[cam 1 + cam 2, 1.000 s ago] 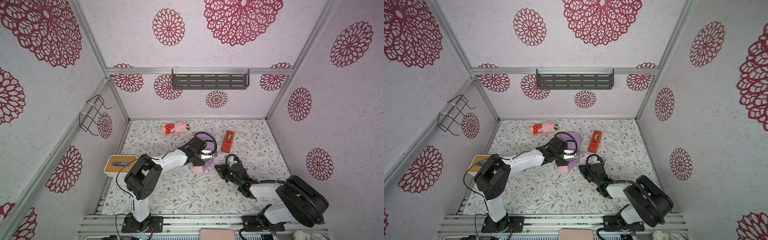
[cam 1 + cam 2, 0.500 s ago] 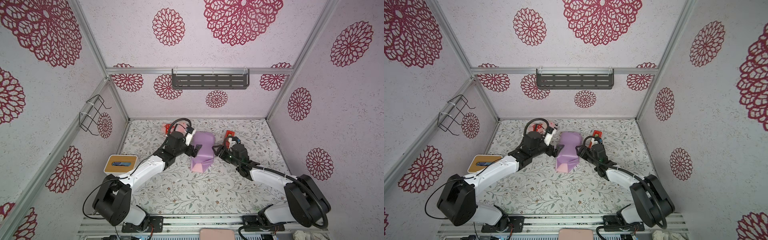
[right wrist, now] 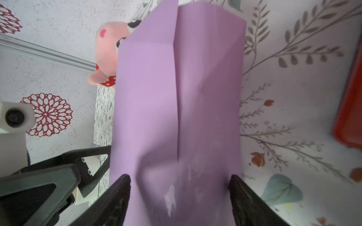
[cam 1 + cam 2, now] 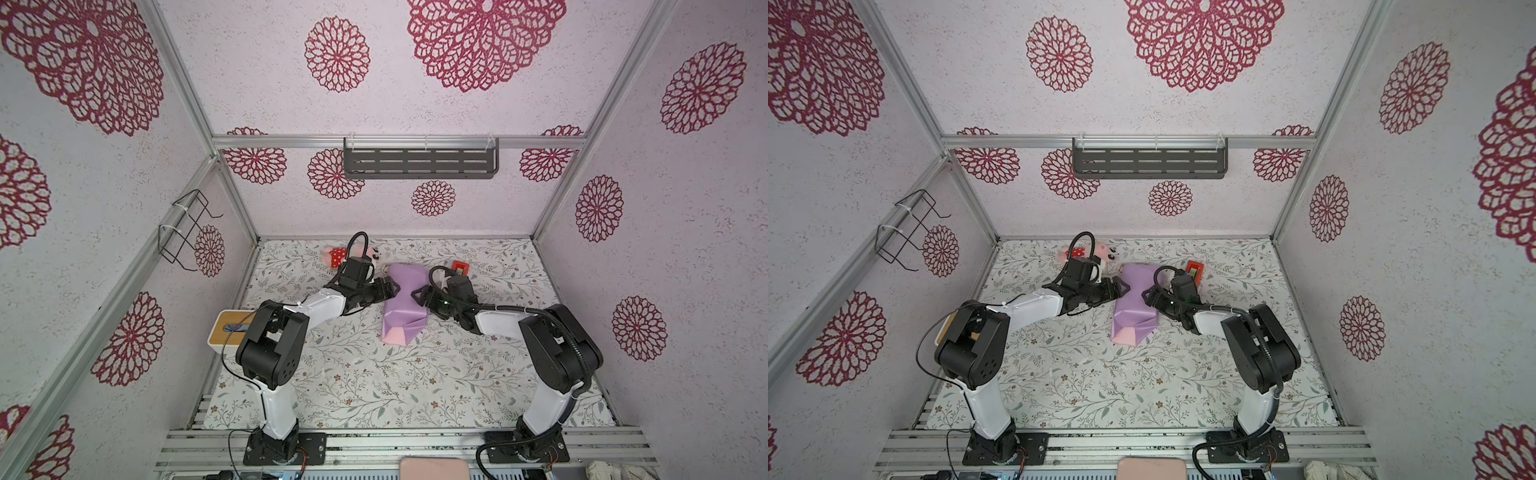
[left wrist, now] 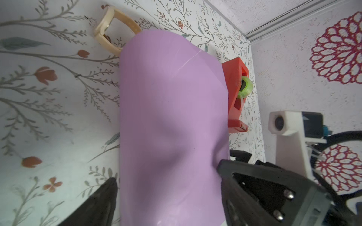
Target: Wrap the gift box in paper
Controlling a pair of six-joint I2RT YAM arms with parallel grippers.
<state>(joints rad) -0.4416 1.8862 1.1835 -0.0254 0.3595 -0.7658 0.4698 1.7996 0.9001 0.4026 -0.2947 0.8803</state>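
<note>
table [image 4: 374, 386]: floral cloth.
paper [image 4: 402, 309]: lilac bundle at centre, toward the far side, pink showing at its near end.
gift box: out of sight.
left gripper [image 4: 386, 288]: jaws wide, at the paper's left edge.
right gripper [image 4: 417, 296]: jaws wide, tips on its right side.

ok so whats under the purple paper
Nothing under it shows. The paper is folded into a lilac bundle on the table, its pink face showing at the near end. No gift box is visible; anything inside is fully covered.
</note>
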